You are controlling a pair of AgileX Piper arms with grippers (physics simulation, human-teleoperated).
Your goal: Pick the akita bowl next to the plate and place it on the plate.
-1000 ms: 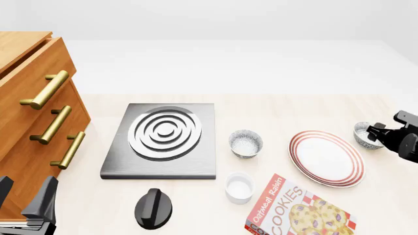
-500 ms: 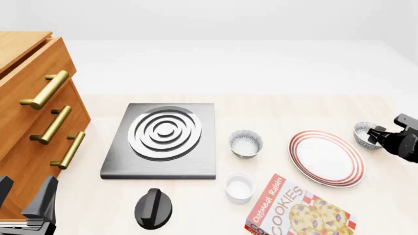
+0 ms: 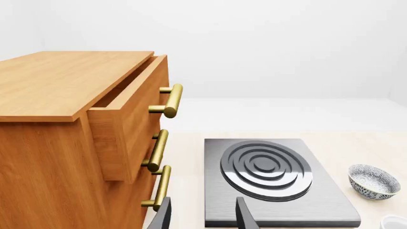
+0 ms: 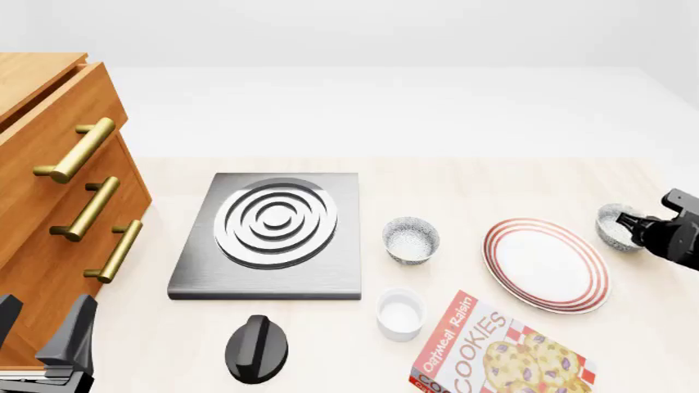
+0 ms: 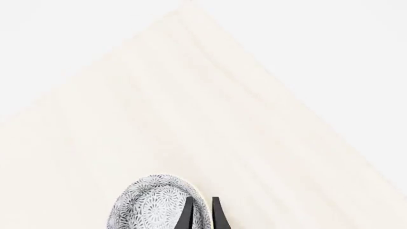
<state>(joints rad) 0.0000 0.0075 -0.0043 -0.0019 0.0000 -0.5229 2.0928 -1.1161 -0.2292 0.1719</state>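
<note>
The akita bowl (image 4: 615, 228), grey-speckled, is just right of the red-ringed plate (image 4: 545, 264) and looks tipped, its opening facing the plate. My right gripper (image 4: 631, 223) is shut on its rim. In the right wrist view the two dark fingertips (image 5: 187, 215) pinch the bowl's (image 5: 149, 206) edge with only a thin gap between them. My left gripper (image 4: 44, 334) hangs open at the near left, far from both. Its fingers (image 3: 244, 215) frame the left edge of the burner plate.
A second identical bowl (image 4: 411, 239) sits between the grey burner plate (image 4: 273, 232) and the plate. A white cup (image 4: 400, 313), a cookie box (image 4: 497, 352) and a black knob (image 4: 257, 349) lie near the front. A wooden drawer cabinet (image 4: 60, 188) stands at left.
The right gripper has shifted slightly right, and the bowl in it has tipped up off its base. The left arm has not moved.
</note>
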